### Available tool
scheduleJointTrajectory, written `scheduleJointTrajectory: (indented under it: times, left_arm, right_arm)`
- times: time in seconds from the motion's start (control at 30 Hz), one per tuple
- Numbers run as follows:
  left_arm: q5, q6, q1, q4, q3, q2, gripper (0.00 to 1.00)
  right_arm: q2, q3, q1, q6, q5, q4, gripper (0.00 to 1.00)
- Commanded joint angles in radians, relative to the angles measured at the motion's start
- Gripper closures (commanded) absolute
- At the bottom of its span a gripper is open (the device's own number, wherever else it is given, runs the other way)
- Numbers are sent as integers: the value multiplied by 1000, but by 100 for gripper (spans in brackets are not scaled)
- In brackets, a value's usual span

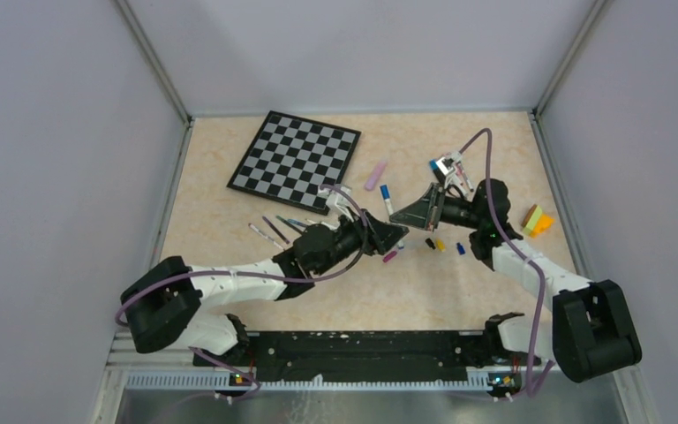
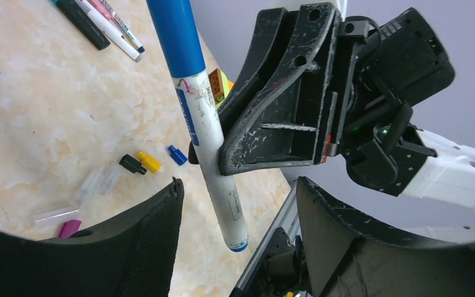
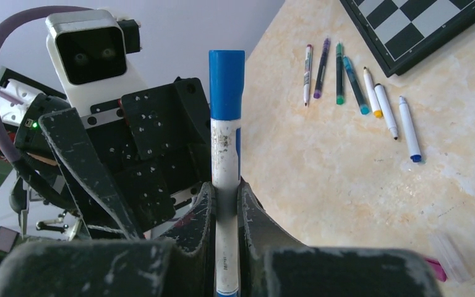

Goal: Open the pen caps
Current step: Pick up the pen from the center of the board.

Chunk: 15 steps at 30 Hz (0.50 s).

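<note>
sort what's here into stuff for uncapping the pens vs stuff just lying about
For the job:
blue-capped marker, held in the right gripper
left gripper, open near the marker's end
row of pens
loose caps

Just lying about:
chessboard
yellow-orange block

Looks like a robotics lab test cell: beige stone-patterned desk (image 1: 207, 225) under the jaws, boxed in by plain grey panels (image 1: 62, 159) left, right and beyond them, metal corner posts (image 1: 154, 62), two cabled robot arms (image 1: 238, 284) bolted to a black rail (image 1: 362, 344) behind them.
</note>
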Motion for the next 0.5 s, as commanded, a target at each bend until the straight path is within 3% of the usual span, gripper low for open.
scheduleJointTrajectory:
  times: [0.0, 0.23, 0.33, 0.47]
  left_arm:
    - [34, 12, 3, -32, 68, 41, 32]
    - [36, 8, 3, -70, 95, 68, 51]
    - [40, 11, 3, -80, 104, 78, 67]
    - [50, 25, 3, -93, 105, 75, 95]
  right_arm:
    - [-37, -7, -5, 53, 19, 76, 100]
    - [-42, -15, -5, 59, 22, 85, 100]
    - [-45, -18, -5, 57, 22, 84, 100]
    - [-52, -16, -4, 30, 19, 68, 100]
